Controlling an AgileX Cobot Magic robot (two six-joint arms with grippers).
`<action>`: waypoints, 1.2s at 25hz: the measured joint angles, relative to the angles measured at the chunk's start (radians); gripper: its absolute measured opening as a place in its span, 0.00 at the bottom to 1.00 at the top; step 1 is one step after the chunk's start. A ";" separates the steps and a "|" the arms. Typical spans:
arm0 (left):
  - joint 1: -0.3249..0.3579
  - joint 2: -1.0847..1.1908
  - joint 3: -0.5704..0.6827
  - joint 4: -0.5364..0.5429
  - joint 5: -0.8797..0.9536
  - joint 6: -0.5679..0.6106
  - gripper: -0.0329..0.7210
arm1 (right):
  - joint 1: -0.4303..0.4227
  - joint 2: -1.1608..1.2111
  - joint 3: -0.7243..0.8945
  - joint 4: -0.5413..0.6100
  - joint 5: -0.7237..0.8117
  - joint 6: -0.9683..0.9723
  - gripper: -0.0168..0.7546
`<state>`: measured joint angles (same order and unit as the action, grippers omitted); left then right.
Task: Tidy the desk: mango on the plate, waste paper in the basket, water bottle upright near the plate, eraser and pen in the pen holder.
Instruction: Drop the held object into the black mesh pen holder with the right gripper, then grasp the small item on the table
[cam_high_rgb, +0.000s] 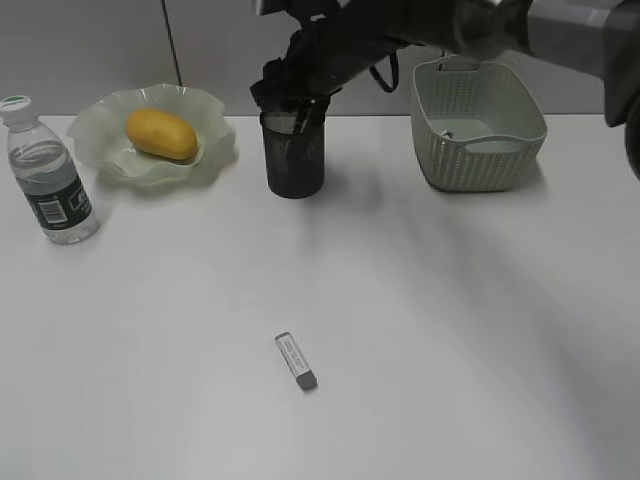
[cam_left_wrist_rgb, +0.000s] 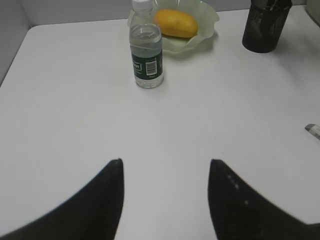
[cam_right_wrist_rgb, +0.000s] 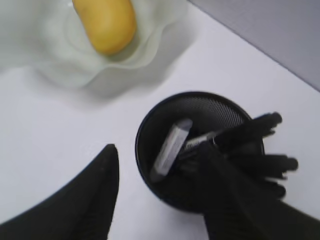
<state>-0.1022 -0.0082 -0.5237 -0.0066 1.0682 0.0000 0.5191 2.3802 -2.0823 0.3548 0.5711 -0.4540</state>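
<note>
From my remote station I read little on the white desk (cam_high_rgb: 420, 330): the water bottle (cam_high_rgb: 46, 170) carries a dark green label with a white barcode patch, its lettering too small to make out, and the eraser (cam_high_rgb: 296, 361) has a printed sleeve I cannot read.

By count: one bottle, standing upright just left of the plate (cam_high_rgb: 100, 135); one mango (cam_high_rgb: 161, 134) lying on that ruffled pale green plate; one black mesh pen holder (cam_high_rgb: 294, 150) just right of the plate; one pale green woven-look basket (cam_high_rgb: 478, 124) at the far right, with a small pale scrap inside that may be the waste paper; and one eraser alone on the near part of the desk, well apart from everything else.

My right arm reaches across from the upper right, its wrist bent down so the right gripper (cam_right_wrist_rgb: 157, 160) hangs directly over the holder's mouth. Its jaws stand apart, gripping nothing, one outside the rim and one over it. Below them, a pen (cam_right_wrist_rgb: 171, 149) with a grey barrel leans inside the cup among dark pens.

My left gripper (cam_left_wrist_rgb: 166, 167) hovers high over bare desk, jaws spread and empty, facing the bottle and plate.
</note>
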 joint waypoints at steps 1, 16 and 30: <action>0.000 0.000 0.000 0.000 0.000 0.000 0.59 | 0.000 -0.014 -0.006 -0.032 0.052 0.019 0.55; 0.000 0.000 0.000 0.000 0.000 0.000 0.59 | -0.021 -0.223 0.046 -0.355 0.631 0.269 0.55; 0.000 0.000 0.000 0.000 0.000 0.000 0.59 | -0.236 -0.738 0.683 -0.334 0.623 0.356 0.55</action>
<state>-0.1022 -0.0082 -0.5237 -0.0066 1.0682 0.0000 0.2831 1.6423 -1.3991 0.0206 1.1938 -0.0985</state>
